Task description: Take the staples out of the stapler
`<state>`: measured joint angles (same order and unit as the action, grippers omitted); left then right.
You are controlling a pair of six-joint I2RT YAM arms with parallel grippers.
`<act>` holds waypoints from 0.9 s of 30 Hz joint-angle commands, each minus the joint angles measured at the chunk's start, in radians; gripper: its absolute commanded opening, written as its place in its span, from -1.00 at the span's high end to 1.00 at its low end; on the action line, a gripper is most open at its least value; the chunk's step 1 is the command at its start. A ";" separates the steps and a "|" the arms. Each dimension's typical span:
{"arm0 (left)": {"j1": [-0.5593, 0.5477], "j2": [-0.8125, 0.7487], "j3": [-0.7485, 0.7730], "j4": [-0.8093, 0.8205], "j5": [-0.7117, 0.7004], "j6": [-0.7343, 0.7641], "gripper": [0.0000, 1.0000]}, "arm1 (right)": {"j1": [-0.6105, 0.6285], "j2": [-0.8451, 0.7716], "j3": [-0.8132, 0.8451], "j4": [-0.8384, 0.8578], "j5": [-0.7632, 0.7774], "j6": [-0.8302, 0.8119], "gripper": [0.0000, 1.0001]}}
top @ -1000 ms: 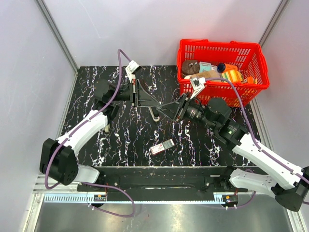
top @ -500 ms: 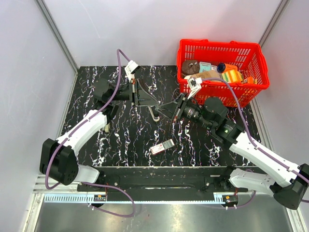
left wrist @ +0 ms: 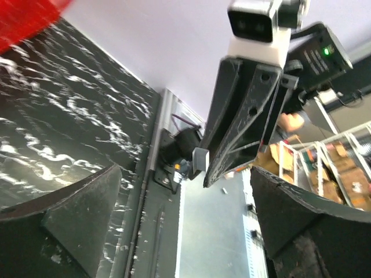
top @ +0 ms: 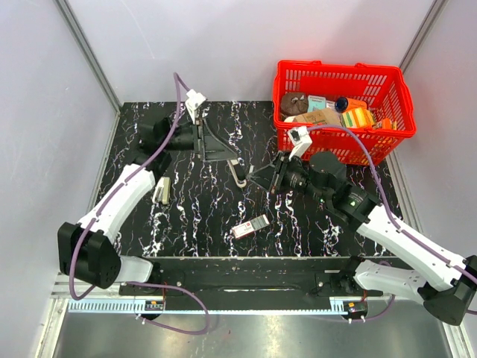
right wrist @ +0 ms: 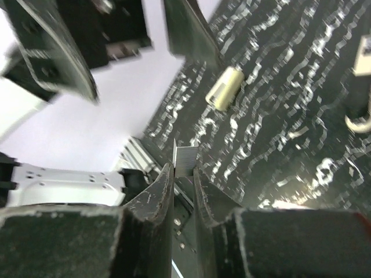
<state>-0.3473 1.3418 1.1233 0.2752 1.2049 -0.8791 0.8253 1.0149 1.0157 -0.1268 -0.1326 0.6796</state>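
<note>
Right wrist shows the pinched staple strip [right wrist: 185, 161].

Seen from above, the left arm runs from the lower left of the frame up to the upper centre. Its hand [top: 218, 148] points right, with its two fingers [left wrist: 87, 202] spread wide apart. The right arm reaches from the lower right to the centre, hand [top: 262, 177] pointing left toward the other, fingers [right wrist: 159, 191] almost together, pinching a thin silver strip [right wrist: 185, 161] at their tips.
</note>
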 commanded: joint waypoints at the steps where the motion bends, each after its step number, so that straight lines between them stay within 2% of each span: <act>1: 0.088 -0.020 0.116 -0.351 -0.037 0.329 -0.98 | -0.005 0.013 0.047 -0.230 0.033 -0.058 0.76; 6: 0.116 0.013 0.194 -0.759 -0.183 0.711 -0.98 | -0.005 0.103 0.021 -0.384 0.014 -0.083 0.81; 11: 0.117 -0.009 0.132 -0.909 -0.338 0.917 -0.98 | -0.003 0.224 -0.009 -0.496 0.031 -0.133 0.88; 18: 0.116 -0.041 0.067 -0.953 -0.424 1.016 -0.98 | -0.003 0.358 -0.028 -0.536 0.044 -0.186 0.92; 27: 0.113 0.007 0.047 -0.985 -0.452 1.020 -0.98 | 0.014 0.497 0.007 -0.531 0.054 -0.236 0.93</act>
<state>-0.2314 1.3437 1.1820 -0.7132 0.7883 0.1093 0.8261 1.4612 0.9825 -0.6525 -0.1116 0.4892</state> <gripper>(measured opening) 0.988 0.204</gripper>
